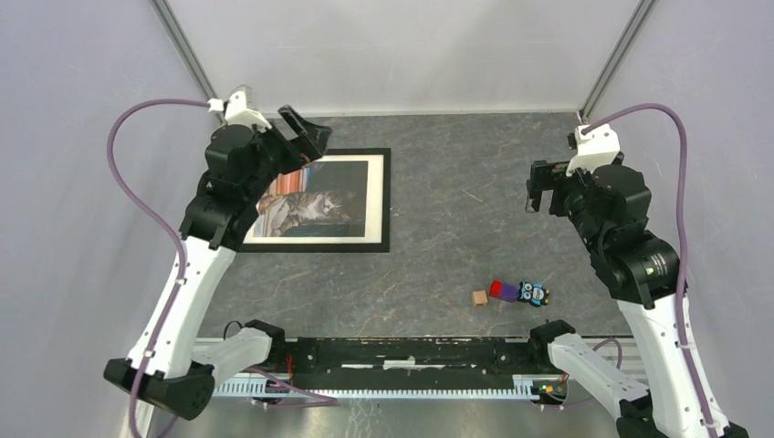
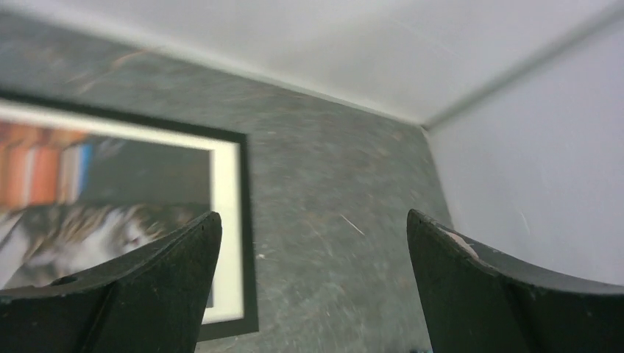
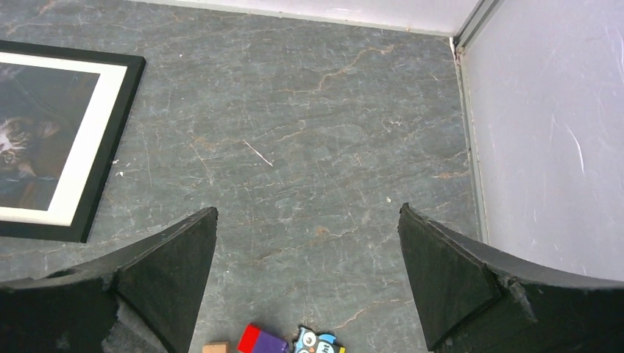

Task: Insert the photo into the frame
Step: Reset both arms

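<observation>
Broadly, a grey marbled stone-look table top [image 1: 456, 219] fills the workspace. On its far left lies the large thin black rectangular picture frame [image 1: 386, 196], flat, with the printed cat photo [image 1: 319, 205] showing inside it behind a white mat border [image 1: 374, 196]. The left gripper [image 2: 313, 217] hangs above the frame's far edge, fingers spread wide and holding nothing. The right gripper [image 3: 308, 209] hovers over bare table well apart from the frame, jaws equally wide and empty. Near the right arm's base sit a red-and-purple block [image 1: 500, 290], a small blue owl figure [image 1: 534, 293] touching it, and a tiny tan wooden cube [image 1: 479, 297].
</observation>
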Available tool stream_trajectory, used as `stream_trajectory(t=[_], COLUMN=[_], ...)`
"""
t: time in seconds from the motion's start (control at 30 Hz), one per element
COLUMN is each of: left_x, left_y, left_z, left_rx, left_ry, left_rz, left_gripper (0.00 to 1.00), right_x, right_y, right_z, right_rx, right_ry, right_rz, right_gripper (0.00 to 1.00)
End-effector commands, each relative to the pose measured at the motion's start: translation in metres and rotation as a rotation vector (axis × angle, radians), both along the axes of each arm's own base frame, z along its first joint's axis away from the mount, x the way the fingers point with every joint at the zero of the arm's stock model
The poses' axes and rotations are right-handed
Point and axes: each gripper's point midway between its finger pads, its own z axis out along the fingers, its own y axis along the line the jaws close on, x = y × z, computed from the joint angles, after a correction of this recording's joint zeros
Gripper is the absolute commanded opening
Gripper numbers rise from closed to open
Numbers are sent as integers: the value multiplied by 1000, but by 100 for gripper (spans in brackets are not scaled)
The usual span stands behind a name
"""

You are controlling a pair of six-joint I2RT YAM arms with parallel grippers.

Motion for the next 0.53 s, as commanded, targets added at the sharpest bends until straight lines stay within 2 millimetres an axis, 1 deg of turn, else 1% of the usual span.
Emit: stream_trajectory(t=[0.0,0.07,0.13,0.2,0.27,0.3,0.37,0.5], left_x=[-41,-57,-69,-85,-97,-101,-109,-121], left_y=[-50,-59,-70,-84,-91,-91,-86,-68], left_z=[54,75,90,109,124,130,142,159], left_rx=[188,124,26,-49,-82,-82,-47,2], left_ry=[-195,-259,-299,-358,-411,-438,-499,-555], left_rz=[-306,-363,-416,-513,-572,-586,-579,-514], left_gripper=[100,100,100,100,100,100,100,100], right_x=[-5,-7,-12,-18,-21,-22,-25,-28], right_y=[-1,0,1,1,1,1,-3,-16], right_z=[42,52,62,69,71,72,77,86], right_rx=[19,37,73,117,153,166,181,213], right_ry=[-152,-197,-240,-279,-313,-334,-375,-437], right_rz=[21,31,36,29,25,24,6,-63], right_gripper=[98,98,98,98,98,98,98,98])
